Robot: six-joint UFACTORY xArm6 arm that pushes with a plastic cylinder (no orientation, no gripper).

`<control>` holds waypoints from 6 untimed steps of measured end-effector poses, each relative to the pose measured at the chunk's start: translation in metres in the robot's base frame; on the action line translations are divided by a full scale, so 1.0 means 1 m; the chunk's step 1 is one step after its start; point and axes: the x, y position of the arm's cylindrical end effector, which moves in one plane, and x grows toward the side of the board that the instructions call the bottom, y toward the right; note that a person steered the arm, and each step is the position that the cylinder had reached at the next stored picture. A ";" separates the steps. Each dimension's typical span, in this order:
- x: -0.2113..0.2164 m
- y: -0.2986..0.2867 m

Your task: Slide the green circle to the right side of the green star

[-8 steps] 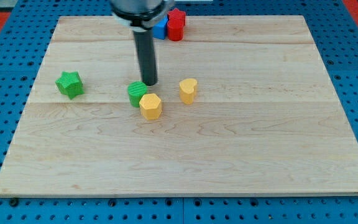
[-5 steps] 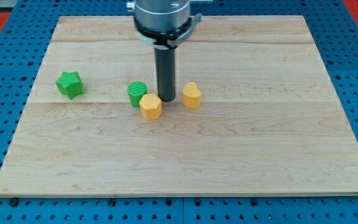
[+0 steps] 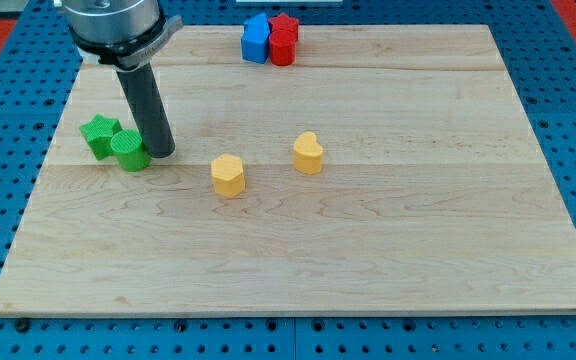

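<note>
The green circle [image 3: 129, 150] lies at the view's left, touching the lower right of the green star [image 3: 99, 135]. My tip [image 3: 162, 153] rests on the board just right of the green circle, touching or almost touching it. The dark rod rises from there toward the view's top left.
A yellow hexagon-like block [image 3: 228, 175] lies right of my tip, and a yellow heart [image 3: 308, 153] farther right. A blue block [image 3: 257, 38] and a red block [image 3: 283, 39] sit together at the board's top edge. The wooden board [image 3: 418, 230] lies on a blue pegboard.
My tip swept left from between the yellow blocks, pushing the green circle left against the green star. The star shifted slightly left, and the yellow hexagon moved a little down-left.
</note>
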 end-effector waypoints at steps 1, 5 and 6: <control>0.020 -0.002; 0.020 -0.036; 0.014 -0.036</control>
